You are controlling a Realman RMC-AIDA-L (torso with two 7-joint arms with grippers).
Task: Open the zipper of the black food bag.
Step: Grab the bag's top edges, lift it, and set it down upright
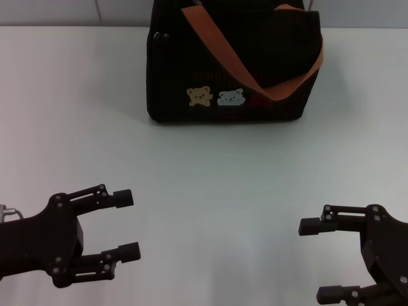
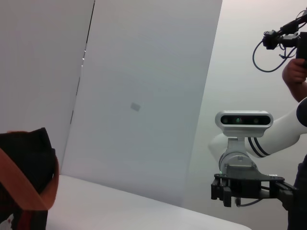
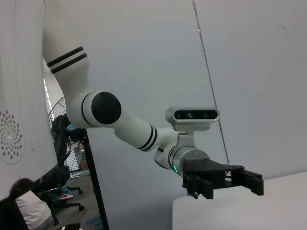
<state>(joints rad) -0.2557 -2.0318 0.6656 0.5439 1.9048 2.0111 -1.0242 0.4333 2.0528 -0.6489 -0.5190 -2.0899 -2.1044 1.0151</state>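
The black food bag [image 1: 191, 64] stands at the far middle of the white table, its orange-brown strap [image 1: 229, 60] draped across the front above two bear patches [image 1: 215, 97]. The zipper along its top edge is cut off by the picture's upper border and does not show. My left gripper [image 1: 127, 225] hovers open at the near left, far from the bag. At the near right my right gripper [image 1: 317, 260] is also open, with nothing in it. In the left wrist view, one corner of the bag [image 2: 26, 158] shows.
A small silver buckle [image 1: 160, 36] sits on the bag's left side. White table [image 1: 204, 185] stretches between the grippers and the bag. The left wrist view shows the right arm's gripper [image 2: 225, 191]. A grey wall rises behind the table.
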